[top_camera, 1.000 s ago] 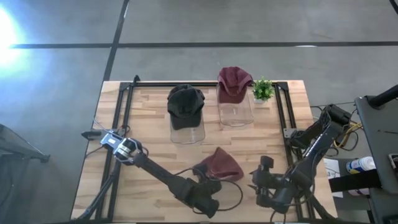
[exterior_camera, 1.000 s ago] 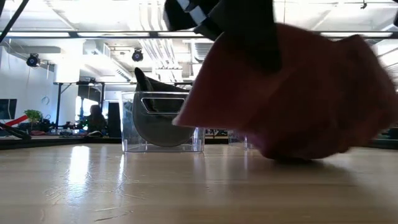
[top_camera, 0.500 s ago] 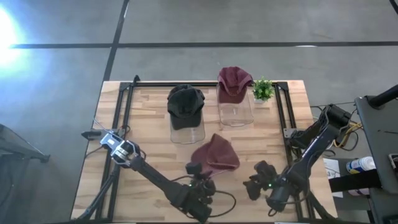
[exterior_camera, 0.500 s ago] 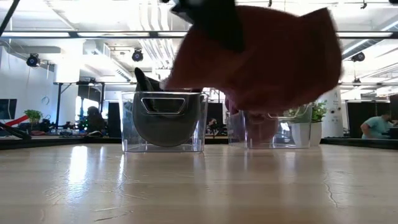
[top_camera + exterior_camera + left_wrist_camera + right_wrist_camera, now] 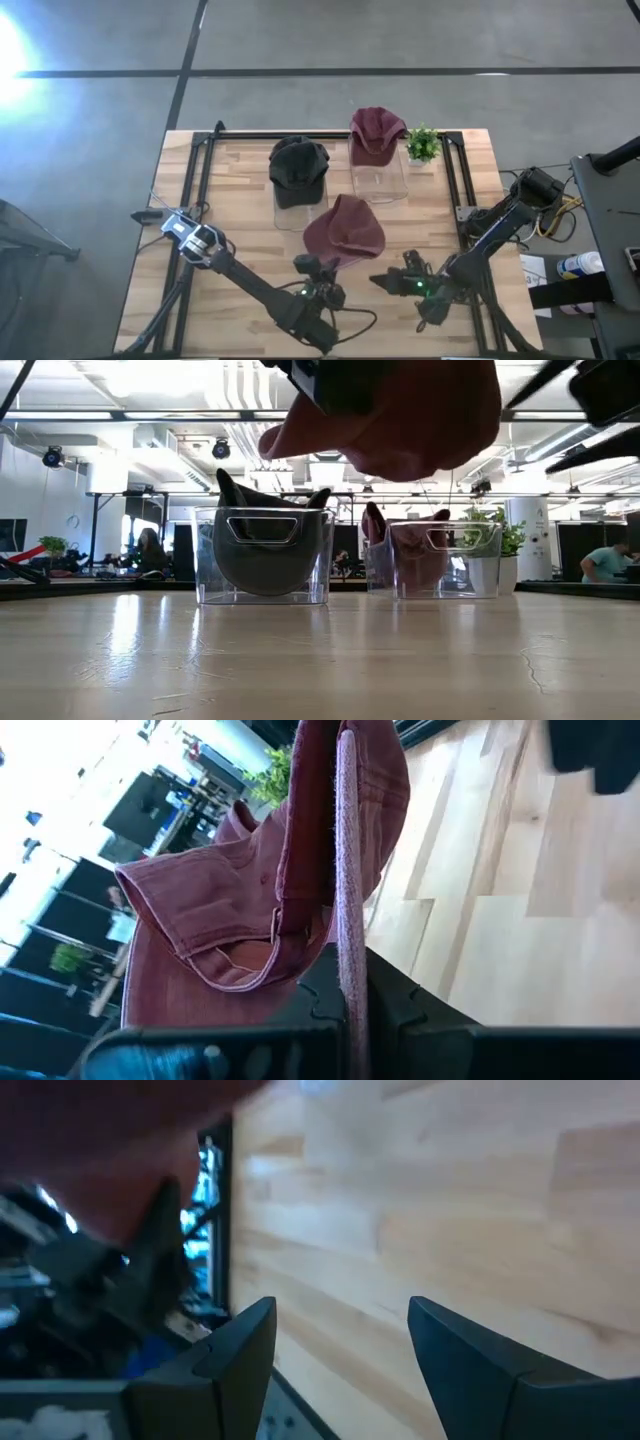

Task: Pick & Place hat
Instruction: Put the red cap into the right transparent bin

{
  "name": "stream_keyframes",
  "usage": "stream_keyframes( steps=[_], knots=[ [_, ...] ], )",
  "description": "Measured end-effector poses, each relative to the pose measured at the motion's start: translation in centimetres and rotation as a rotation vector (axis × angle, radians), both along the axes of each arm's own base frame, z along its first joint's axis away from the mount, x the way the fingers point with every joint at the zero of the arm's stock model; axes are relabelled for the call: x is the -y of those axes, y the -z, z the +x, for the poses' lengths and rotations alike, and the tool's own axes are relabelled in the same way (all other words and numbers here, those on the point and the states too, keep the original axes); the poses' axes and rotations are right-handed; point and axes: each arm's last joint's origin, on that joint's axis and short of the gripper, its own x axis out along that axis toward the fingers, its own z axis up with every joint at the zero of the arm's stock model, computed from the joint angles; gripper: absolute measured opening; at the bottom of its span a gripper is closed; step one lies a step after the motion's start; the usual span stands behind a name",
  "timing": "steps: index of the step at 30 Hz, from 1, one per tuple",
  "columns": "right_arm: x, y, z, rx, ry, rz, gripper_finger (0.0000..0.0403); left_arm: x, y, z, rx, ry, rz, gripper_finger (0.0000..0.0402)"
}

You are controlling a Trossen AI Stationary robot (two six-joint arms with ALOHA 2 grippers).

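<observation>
The left gripper [image 5: 318, 272], clamped on the maroon hat [image 5: 345, 230], has lifted it off the table [image 5: 240, 215] toward the clear bins [image 5: 301, 212]; a grasp by the right gripper seems next; the right gripper [image 5: 392, 283] hovers agape nearby.

A small green potted plant [image 5: 422, 144] is seen at the far right corner of the wooden table [image 5: 240, 250], just beside the right-hand clear bin [image 5: 379, 180]. A second clear bin [image 5: 301, 210] is set to its left (both stand upright). A black metal frame [image 5: 200, 165] is laid along the table's edges. In the room beyond, a seated person [image 5: 606, 563] is visible.
</observation>
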Motion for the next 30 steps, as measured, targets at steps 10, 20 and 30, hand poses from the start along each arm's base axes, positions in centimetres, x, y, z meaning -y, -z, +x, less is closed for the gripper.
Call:
stream_keyframes(
  steps=[10,20,30],
  knots=[
    [0.6,-2.3,0.4,0.171,0.102,0.001,0.0224,-0.2,0.0,-0.3,-0.115,0.025,0.123,0.001],
    [0.8,-3.6,-0.3,0.253,0.179,0.054,0.0224,-0.6,-0.2,-0.8,-0.202,0.028,0.281,0.001],
    [1.7,-3.9,0.4,0.319,0.275,0.101,0.0224,-0.6,-0.3,-0.8,-0.251,0.035,0.371,0.001]
  ],
)
